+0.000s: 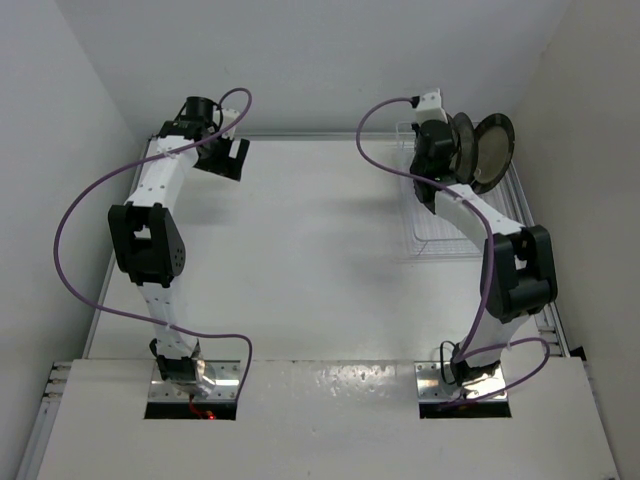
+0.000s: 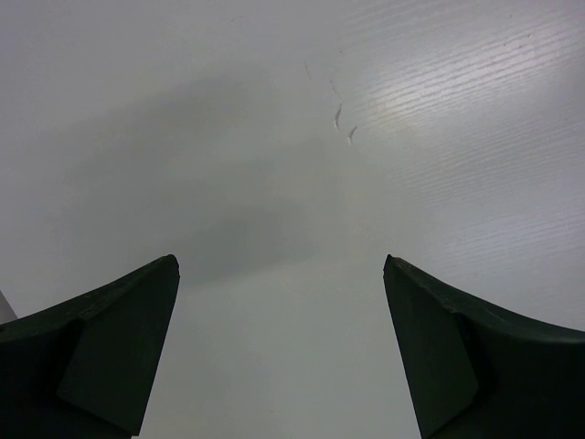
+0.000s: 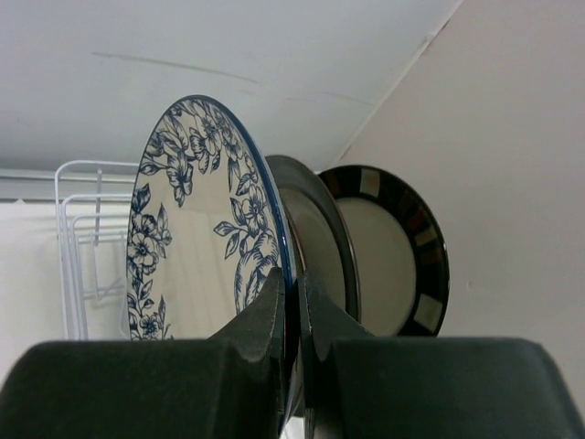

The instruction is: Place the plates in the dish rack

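— How do the arms sit?

— Both reach away over the white bench (image 1: 300, 260). The left arm (image 1: 150, 235) runs up the left side, elbow raised, its wrist bent at the far left corner. The right arm (image 1: 500, 260) stretches to the far right corner, with its forearm passing above the dish rack (image 1: 435, 240).

— And the rack itself?

— White wire, lying along the bench's right edge near the side wall. Four plates stand on edge at its far end (whether each sits in a slot, I cannot tell).

— Which plates?

— Nearest the right wrist camera is the floral plate (image 3: 196, 229), blue on white. Just behind it is a mostly hidden plate with a thin brownish edge, then the grey-rimmed plate (image 3: 320, 229), then the striped-rim plate (image 3: 398, 256), closest to the wall.

— The tools?

— The right tool (image 3: 291, 288) is clamped on the floral plate's lower rim, one finger on each face. The left tool (image 2: 279, 274) has its fingers wide apart, facing a white surface with a few small scratches (image 2: 343, 119).

— Anything in the way?

— The brownish-edged plate stands just beside the held one, with only a narrow gap between them. A purple cable (image 1: 58, 240) loops off each arm.
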`<state>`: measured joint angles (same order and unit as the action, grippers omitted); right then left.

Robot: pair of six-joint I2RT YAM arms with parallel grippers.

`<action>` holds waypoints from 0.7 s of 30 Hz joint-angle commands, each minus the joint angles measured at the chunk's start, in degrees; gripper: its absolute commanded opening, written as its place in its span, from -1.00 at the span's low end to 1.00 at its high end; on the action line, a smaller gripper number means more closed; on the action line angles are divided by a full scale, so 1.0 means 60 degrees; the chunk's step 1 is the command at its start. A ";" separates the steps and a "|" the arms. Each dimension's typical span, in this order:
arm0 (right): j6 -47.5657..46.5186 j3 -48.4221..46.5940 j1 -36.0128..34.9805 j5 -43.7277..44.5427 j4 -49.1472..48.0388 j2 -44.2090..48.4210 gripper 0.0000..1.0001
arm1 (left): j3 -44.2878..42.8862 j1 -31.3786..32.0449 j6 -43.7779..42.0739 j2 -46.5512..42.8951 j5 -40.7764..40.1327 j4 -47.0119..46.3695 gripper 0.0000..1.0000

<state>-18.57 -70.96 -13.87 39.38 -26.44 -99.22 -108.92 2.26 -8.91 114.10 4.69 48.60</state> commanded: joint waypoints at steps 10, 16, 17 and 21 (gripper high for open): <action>0.2010 0.0166 -0.0076 0.0483 -0.0531 -0.0249 -1.00 | -0.0347 -0.0055 -0.0127 -0.0121 0.0039 -0.0014 0.98; 0.2859 -0.0068 0.0113 0.0381 0.0099 -0.0456 -0.94 | -0.0347 -0.0055 -0.0127 -0.0121 0.0039 -0.0014 0.98; 0.3005 -0.0126 0.0158 0.0395 0.0230 -0.0456 -0.77 | -0.0347 -0.0055 -0.0127 -0.0208 0.0039 -0.0014 0.98; 0.2992 -0.0171 0.0158 0.0206 0.0407 -0.0280 -0.52 | -0.0347 -0.0055 -0.0127 -0.0209 0.0039 -0.0014 0.98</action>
<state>-3.42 -69.25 -13.08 40.93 -22.15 -102.52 -108.92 2.26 -9.04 114.10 4.69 48.64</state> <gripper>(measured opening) 0.226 0.992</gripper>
